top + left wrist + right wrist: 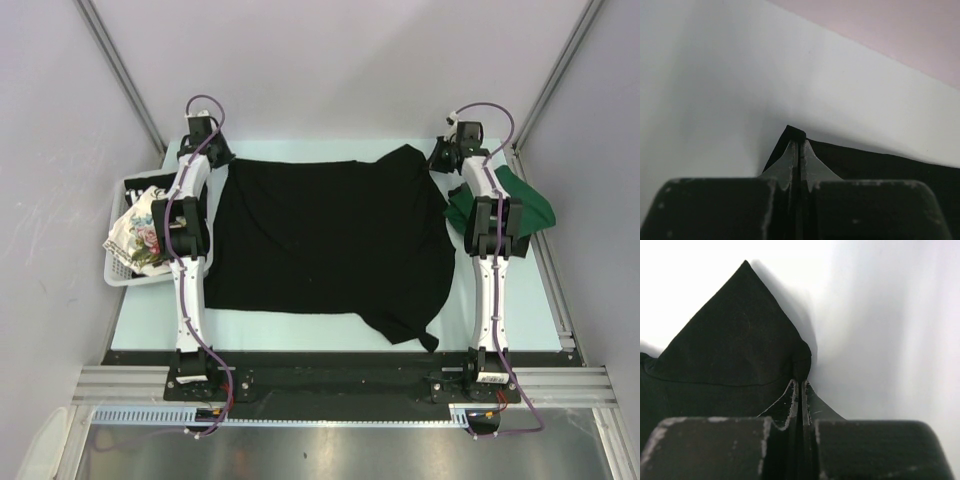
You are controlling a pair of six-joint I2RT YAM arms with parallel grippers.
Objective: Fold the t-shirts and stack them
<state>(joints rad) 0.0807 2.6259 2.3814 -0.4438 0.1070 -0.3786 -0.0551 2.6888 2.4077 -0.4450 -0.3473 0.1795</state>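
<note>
While large plain black t-shirt [330,240] lies spread across table [150,315], its far edge is pinched at both ends: left hand [798,143] clamped on thin corner tip, right hand [799,383] clamped on bunched cloth by sleeve.
- Risk judged: left corner slipped free under pull, as little cloth is held.
- Skewed fold if lifted unevenly.
- Dark green t-shirt [535,205] beside right arm possibly snagged.

The pale table [300,328] carries a black t-shirt [330,240], green t-shirt [537,205] and basket [118,270].
</note>
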